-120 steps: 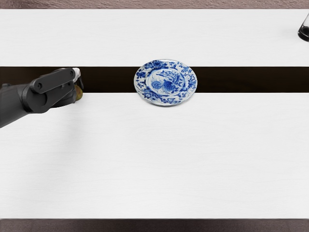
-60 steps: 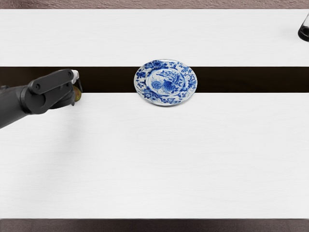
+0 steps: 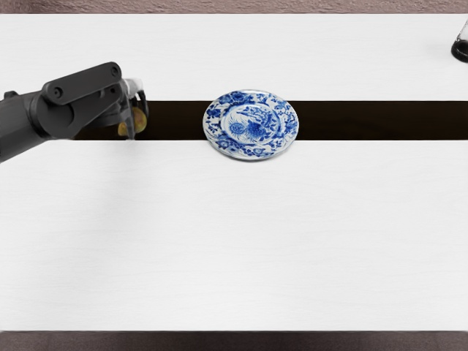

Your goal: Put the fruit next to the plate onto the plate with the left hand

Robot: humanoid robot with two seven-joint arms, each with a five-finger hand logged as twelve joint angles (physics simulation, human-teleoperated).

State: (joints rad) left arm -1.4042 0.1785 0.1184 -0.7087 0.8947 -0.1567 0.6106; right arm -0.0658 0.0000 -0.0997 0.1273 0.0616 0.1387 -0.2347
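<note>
Clutching the fruit [image 3: 124, 130], the left hand [image 3: 132, 107] hovers left of the plate [image 3: 251, 124].

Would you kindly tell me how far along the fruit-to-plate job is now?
Grasp looks done: the left hand wraps the fruit. In hand: the fruit is held left of the plate, apart from it. Left: bring it over the plate, which holds no fruit, and release.

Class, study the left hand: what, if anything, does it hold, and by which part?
The left hand seems to hold the small yellowish fruit, fingers curled over its top and sides; only its lower part shows.
</note>
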